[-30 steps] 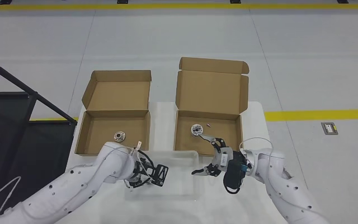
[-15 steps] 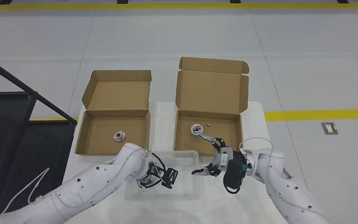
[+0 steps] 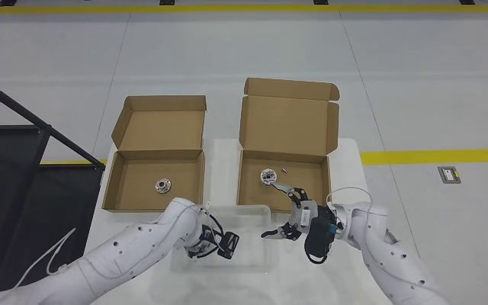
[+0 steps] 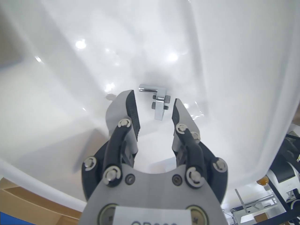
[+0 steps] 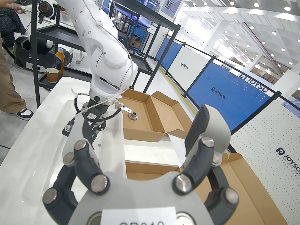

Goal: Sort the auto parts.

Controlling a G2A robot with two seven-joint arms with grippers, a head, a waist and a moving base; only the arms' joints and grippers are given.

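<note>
A small shiny metal bracket (image 4: 160, 108) with bolts lies on the floor of the white tray (image 4: 70, 47). My left gripper (image 4: 153, 97) hangs open just over it, one finger on each side, not touching. In the top view the left gripper (image 3: 226, 244) is inside the tray (image 3: 252, 210) at the table's front. My right gripper (image 3: 277, 210) is open and holds nothing, at the tray's right end by the front wall of the right cardboard box (image 3: 320, 179). A round flanged part (image 3: 162, 184) lies in the left box (image 3: 118, 187); another round part (image 3: 267, 176) lies in the right box.
Both boxes stand behind the tray with lids up. In the right wrist view, past the open right gripper (image 5: 143, 139), the left arm's gripper (image 5: 90, 129) dips into the tray (image 5: 118, 146). A bottle (image 5: 59, 61) and paper cup (image 5: 52, 74) sit on a rack beyond the table.
The left arm has swung right, carrying its gripper farther into the tray, then eased back slightly. The right arm has not moved.
</note>
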